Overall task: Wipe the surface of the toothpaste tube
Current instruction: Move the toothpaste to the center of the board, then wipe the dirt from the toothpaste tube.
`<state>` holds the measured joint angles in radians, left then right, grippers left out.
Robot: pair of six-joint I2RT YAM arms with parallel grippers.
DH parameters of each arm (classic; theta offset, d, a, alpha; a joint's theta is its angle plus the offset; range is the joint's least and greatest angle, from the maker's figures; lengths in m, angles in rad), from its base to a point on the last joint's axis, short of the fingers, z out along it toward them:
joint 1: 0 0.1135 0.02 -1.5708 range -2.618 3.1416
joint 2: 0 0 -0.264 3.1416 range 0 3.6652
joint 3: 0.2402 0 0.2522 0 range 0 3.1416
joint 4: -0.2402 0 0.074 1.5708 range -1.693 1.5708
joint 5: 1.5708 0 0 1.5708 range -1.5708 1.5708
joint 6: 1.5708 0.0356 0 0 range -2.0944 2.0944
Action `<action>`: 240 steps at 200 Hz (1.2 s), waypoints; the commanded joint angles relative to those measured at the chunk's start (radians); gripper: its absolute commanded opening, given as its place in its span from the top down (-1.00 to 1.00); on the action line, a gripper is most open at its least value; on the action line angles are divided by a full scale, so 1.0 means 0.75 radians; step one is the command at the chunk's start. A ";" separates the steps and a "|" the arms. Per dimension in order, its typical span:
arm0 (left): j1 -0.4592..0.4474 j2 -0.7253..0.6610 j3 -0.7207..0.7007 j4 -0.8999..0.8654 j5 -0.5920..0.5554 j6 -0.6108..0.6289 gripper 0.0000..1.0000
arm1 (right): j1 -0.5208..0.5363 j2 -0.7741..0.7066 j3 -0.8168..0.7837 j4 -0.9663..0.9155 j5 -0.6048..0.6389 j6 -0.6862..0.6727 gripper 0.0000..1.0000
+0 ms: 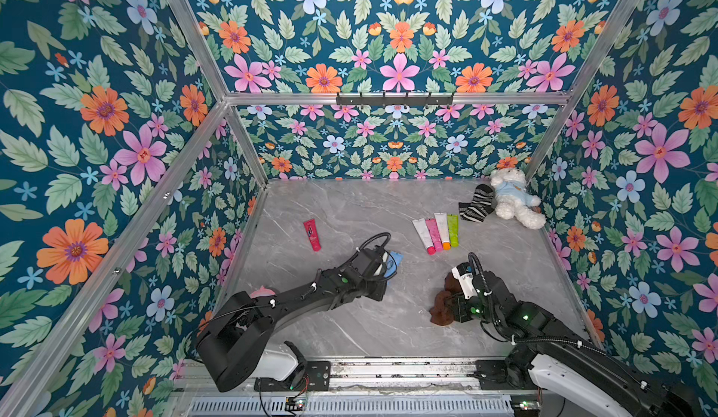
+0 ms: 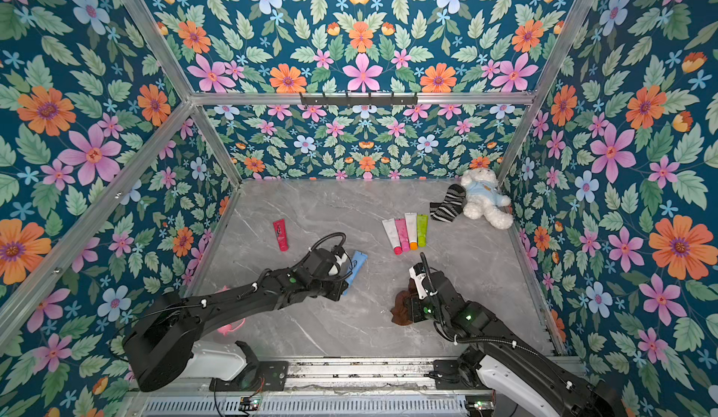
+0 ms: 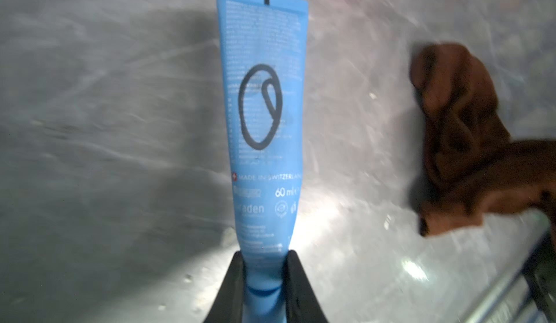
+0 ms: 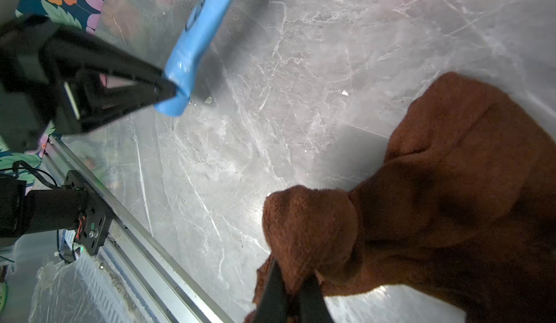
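My left gripper (image 3: 264, 255) is shut on the cap end of a light blue toothpaste tube (image 3: 264, 110). The tube's flat side bears a black pen loop and its crimped end points away from the wrist. In both top views the tube (image 1: 395, 263) (image 2: 356, 265) sticks out past the left wrist near the table's middle. The right wrist view shows the tube (image 4: 198, 35) slanting above its shadow. My right gripper (image 4: 293, 276) is shut on a brown cloth (image 4: 436, 201). The cloth (image 1: 441, 310) hangs bunched onto the table, to the right of the tube and apart from it.
A red tube (image 1: 312, 234) lies at the left of the grey marble table (image 1: 349, 329). Several coloured tubes (image 1: 437, 232) lie in a row at mid-right. A striped sock (image 1: 476, 203) and a white teddy bear (image 1: 513, 197) fill the far right corner. A pink object (image 2: 229, 327) lies under the left arm.
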<state>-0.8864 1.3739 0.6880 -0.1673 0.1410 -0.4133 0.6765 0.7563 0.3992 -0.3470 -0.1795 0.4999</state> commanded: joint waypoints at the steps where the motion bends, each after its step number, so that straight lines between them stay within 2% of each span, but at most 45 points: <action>1: -0.106 0.009 -0.047 0.053 0.098 -0.015 0.74 | 0.000 0.014 0.021 0.009 -0.008 0.021 1.00; 29: -0.251 0.088 -0.044 0.040 0.029 -0.007 0.61 | 0.002 0.049 0.058 0.038 -0.018 0.027 1.00; 61: -0.328 0.120 -0.042 0.022 -0.049 -0.009 0.04 | 0.000 0.125 0.122 0.073 -0.032 0.017 1.00; 84: -0.364 0.102 -0.064 0.028 -0.120 -0.013 -0.15 | 0.001 0.192 0.166 0.102 -0.037 0.001 1.00; 96: -0.379 0.088 -0.078 0.043 -0.137 -0.017 -0.18 | 0.000 0.228 0.184 0.115 -0.037 -0.006 1.00; 127: -0.417 0.078 -0.095 0.080 -0.212 -0.007 -0.11 | -0.001 0.315 0.194 0.172 -0.081 -0.008 1.00; 162: -0.421 0.144 -0.109 0.117 -0.197 0.057 0.35 | 0.002 0.427 0.180 0.253 -0.115 0.009 1.00; 179: -0.424 0.180 -0.125 0.146 -0.188 0.084 0.49 | 0.001 0.502 0.177 0.332 -0.115 0.021 1.00; 240: -0.427 0.194 -0.153 0.190 -0.207 0.095 0.63 | 0.079 0.900 0.212 0.534 -0.078 0.022 1.00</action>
<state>-1.2053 1.5131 0.5865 0.0608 -0.0082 -0.3573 0.7185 1.3636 0.5541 -0.0315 -0.2565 0.5060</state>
